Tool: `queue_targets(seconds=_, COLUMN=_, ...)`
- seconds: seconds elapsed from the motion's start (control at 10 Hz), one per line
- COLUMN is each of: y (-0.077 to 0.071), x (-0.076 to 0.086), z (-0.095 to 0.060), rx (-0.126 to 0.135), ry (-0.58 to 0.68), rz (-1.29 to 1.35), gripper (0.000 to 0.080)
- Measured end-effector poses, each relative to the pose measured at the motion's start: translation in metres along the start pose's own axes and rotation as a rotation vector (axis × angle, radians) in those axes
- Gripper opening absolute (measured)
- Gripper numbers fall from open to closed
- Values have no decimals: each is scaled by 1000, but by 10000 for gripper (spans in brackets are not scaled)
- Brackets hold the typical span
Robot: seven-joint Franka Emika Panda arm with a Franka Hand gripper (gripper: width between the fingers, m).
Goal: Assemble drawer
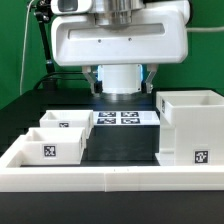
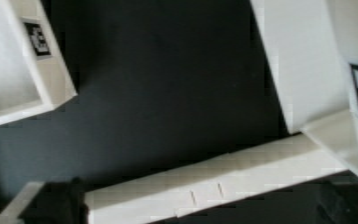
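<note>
Landmark: thin flat white marker board (image 1: 124,118), lying flat on the black table (image 1: 125,148), tags facing up.
Box: tall hollow white plastic box (image 1: 190,128) of the drawer, upright with its top open, just beside the board on the exterior view's right; one square tag on its near face.
Trays: two small white plastic trays on the board's other side, the exterior view's left. The rear tray (image 1: 68,120) is close to the board's edge. The front tray (image 1: 55,147), tagged, is close against the rear one.
Wall: low white wall (image 1: 110,180), on the camera side of the board.
Arm: white robot arm (image 1: 120,45), above the low wall.
Pincer: gripper (image 2: 202,203) has its dark fingers (image 2: 55,200) spread wide with nothing clamped; the wrist view shows wall and bare table between them.
</note>
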State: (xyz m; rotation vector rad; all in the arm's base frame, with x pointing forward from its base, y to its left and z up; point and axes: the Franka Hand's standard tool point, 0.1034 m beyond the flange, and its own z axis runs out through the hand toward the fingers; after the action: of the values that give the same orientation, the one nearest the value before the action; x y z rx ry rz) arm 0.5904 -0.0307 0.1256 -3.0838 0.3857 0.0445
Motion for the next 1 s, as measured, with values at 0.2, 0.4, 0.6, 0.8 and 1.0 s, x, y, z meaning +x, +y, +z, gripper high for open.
queue_targets(seconds=0.2, y=12, x=-8, z=13, rx=-36, ry=32, rz=-72, gripper=649)
queue_targets(seconds=0.4, y=29, x=-10, z=27, rx=-42, ry=70, rz=-125, gripper=649)
queue_targets(seconds=0.6, y=41, x=-11, z=34, rx=-36, ry=69, rz=-166, gripper=649)
queue_targets(seconds=0.8, y=39, x=-11, z=34, rx=-36, ry=69, rz=-168, gripper=649)
queue_targets(seconds=1.0, y=41, x=-11, z=34, rx=-38, ry=70, rz=-196, gripper=649)
